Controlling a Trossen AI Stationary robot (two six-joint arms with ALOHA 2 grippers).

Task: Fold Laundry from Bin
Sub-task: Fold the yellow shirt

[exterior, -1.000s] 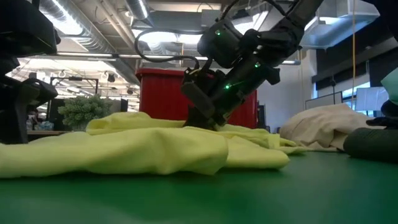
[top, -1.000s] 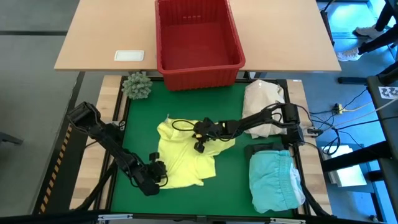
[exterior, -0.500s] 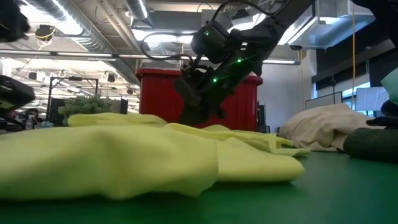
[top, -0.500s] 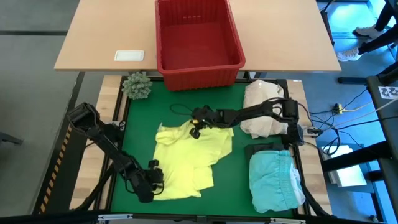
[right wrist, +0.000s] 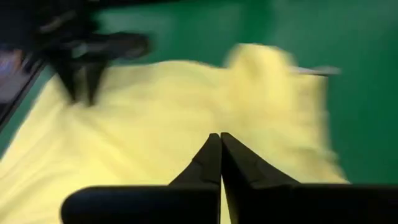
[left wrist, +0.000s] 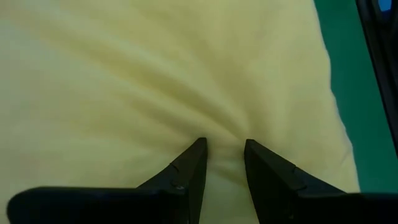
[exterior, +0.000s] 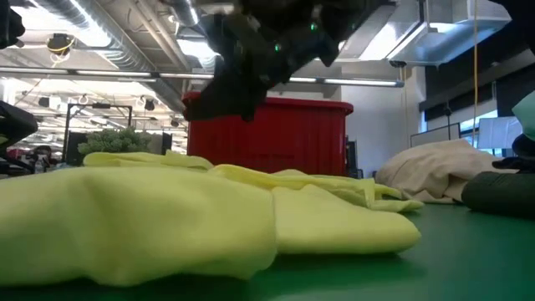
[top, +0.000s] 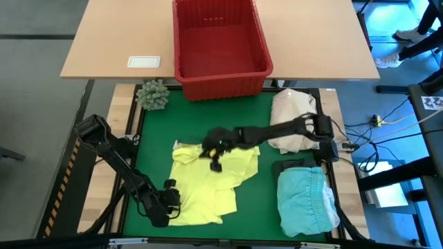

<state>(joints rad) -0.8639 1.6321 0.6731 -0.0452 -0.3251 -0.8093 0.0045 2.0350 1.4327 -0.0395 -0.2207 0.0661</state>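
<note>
1. The yellow garment [top: 205, 181] lies spread and rumpled on the green mat [top: 259, 207], in the lower centre of the high view; in the low view it fills the foreground as a thick folded mass [exterior: 167, 221].
2. The left gripper [top: 168, 200] sits at the garment's lower left corner in the high view. In the left wrist view its fingers [left wrist: 186, 174] pinch a gathered pucker of the yellow cloth between them.
3. The right gripper [top: 213, 153] reaches in from the right of the high view and is over the garment's upper middle. In the right wrist view its two fingers [right wrist: 210, 162] are pressed together with nothing between them, above the yellow cloth; in the low view it shows blurred near the top of the frame, clear of the cloth [exterior: 242, 63].
4. The red bin [top: 220, 47] stands on the wooden table at upper centre of the high view, beyond the mat.
5. A light turquoise garment [top: 306, 200] lies folded at lower right, on a dark garment [top: 291, 166] that shows at its upper edge.
6. A cream-white bundle [top: 292, 117] lies at the mat's upper right, and a green spiky ball [top: 152, 94] at its upper left.
</note>
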